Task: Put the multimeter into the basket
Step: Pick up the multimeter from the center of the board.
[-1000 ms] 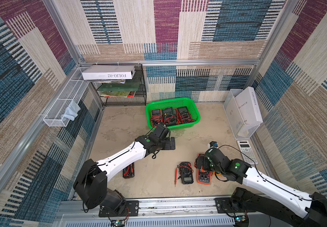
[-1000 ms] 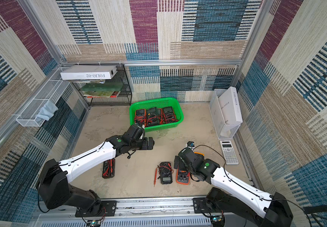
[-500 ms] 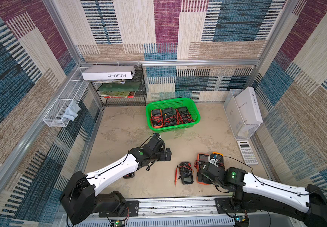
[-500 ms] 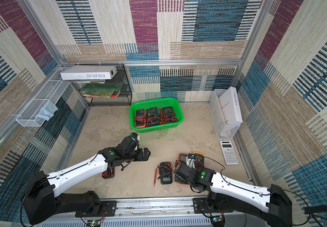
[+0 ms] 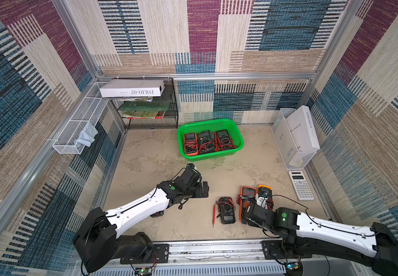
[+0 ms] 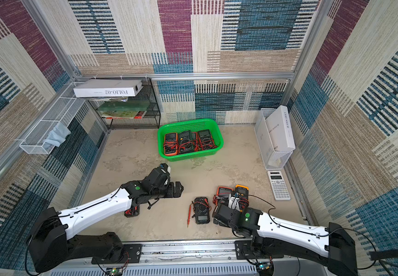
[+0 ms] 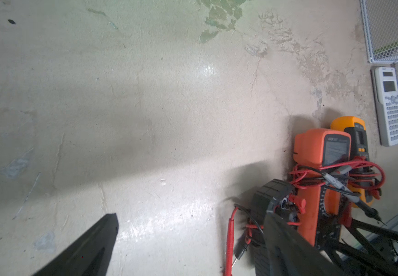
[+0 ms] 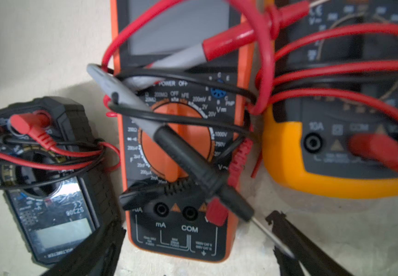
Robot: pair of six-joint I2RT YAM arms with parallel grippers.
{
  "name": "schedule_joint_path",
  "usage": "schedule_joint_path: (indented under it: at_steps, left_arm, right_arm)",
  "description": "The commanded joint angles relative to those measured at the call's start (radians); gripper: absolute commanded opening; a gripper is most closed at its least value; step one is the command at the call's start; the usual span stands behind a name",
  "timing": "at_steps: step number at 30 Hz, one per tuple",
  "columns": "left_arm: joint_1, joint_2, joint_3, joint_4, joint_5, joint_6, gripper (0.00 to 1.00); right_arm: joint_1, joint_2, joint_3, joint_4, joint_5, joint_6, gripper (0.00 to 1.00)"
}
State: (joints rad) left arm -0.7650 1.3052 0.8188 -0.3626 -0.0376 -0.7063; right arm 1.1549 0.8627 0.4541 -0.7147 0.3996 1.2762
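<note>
Poised with right gripper (image 8: 193, 234) spread wide astride the orange meter (image 8: 181, 155) near the front edge of the worktop (image 5: 157, 153), left gripper (image 5: 202, 190) spread and empty, basket (image 5: 207, 123) well apart by the back edge; likely to snag red leads (image 8: 265, 59) lying against the yellow meter (image 8: 331, 181) and drag it along.

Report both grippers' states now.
Left gripper: open, holding nothing.
Right gripper: open, holding nothing, astride the red-orange multimeter.
</note>
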Motion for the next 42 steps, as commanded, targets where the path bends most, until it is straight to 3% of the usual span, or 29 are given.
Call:
schedule_joint_path:
  at_steps: [1, 16, 25, 31, 42]
  left_arm:
    - [0.000, 0.011, -0.002, 0.015, -0.009, -0.002, 1.00]
    - [-0.002, 0.051, 0.042, -0.001, -0.001, 0.026, 1.00]
    - [-0.002, 0.061, 0.036, 0.008, 0.005, 0.022, 1.00]
    - [-0.001, 0.072, 0.045, 0.008, 0.008, 0.027, 1.00]
    - [0.001, 0.059, 0.079, -0.012, -0.026, 0.045, 1.00]
  right_arm:
    - [-0.003, 0.005, 0.006, 0.030, 0.045, 0.019, 1.00]
    - [-0.138, 0.093, 0.003, 0.153, -0.022, -0.108, 0.99]
    - [-0.152, 0.269, 0.050, 0.159, -0.063, -0.175, 1.00]
    - [-0.153, 0.312, 0.054, 0.178, -0.083, -0.194, 0.99]
    - [-0.165, 0.311, 0.073, 0.182, -0.079, -0.232, 0.74]
